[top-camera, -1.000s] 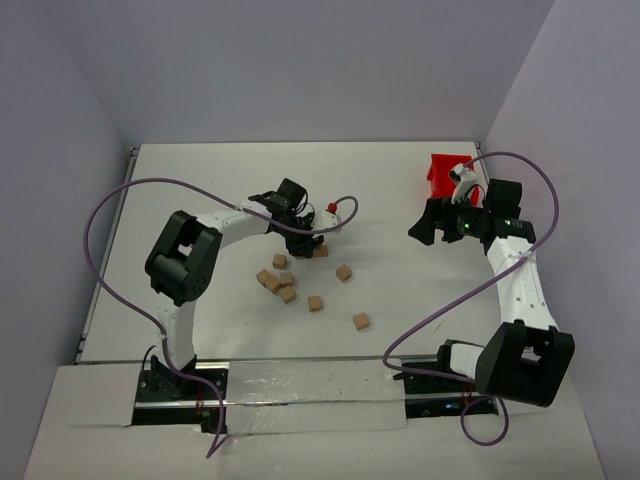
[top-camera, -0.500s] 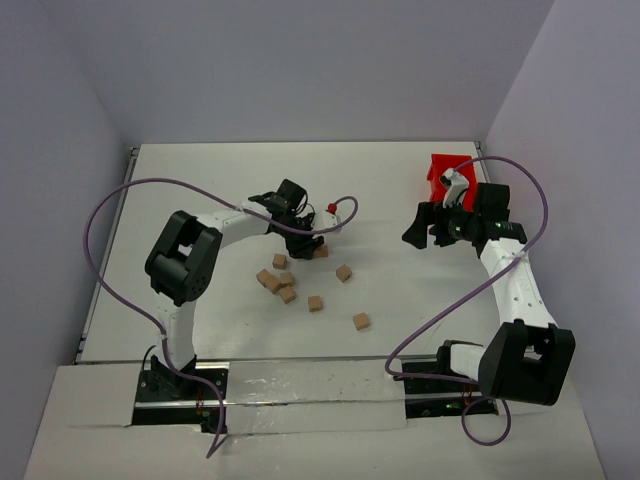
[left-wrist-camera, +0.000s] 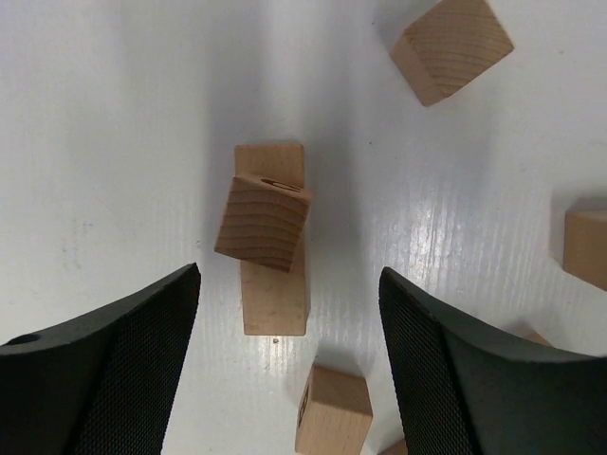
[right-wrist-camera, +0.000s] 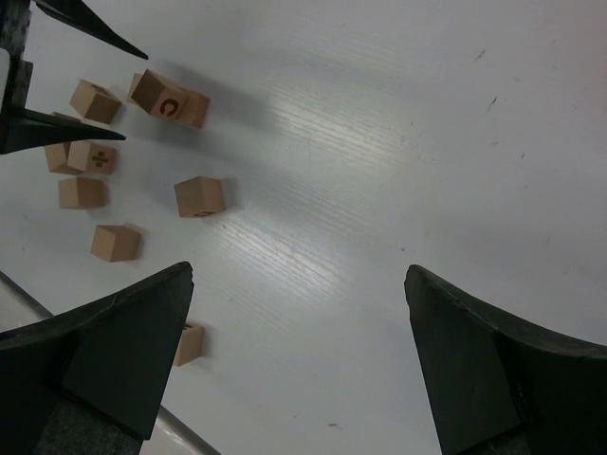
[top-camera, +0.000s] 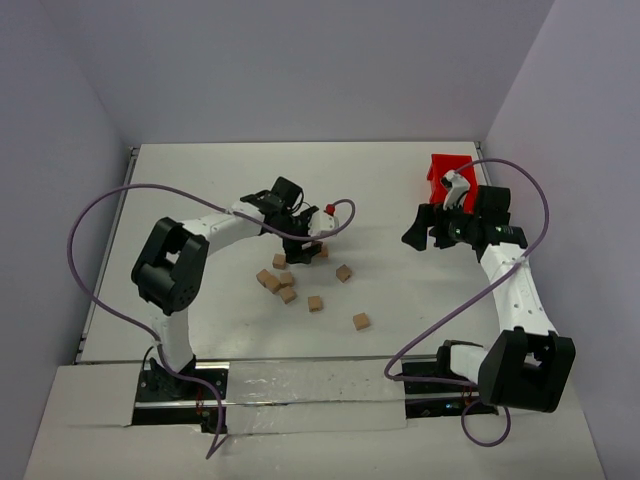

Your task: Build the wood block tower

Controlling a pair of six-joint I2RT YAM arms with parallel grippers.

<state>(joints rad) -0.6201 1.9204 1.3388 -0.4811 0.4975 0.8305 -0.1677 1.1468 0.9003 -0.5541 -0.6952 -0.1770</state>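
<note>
1. Eight loose wood blocks lie scattered on the counter just below the centre of the top view.
2. The tower, in the middle of the left wrist view, is three cubes: one sits skewed on top of two lying end to end.
3. The left gripper is spread wide to either side of the tower, apart from it. Its arm reaches to frame centre with the wrist pointing down.
4. The right gripper is spread and empty above the counter. Its arm stretches up the right side, near one red bin.
</note>
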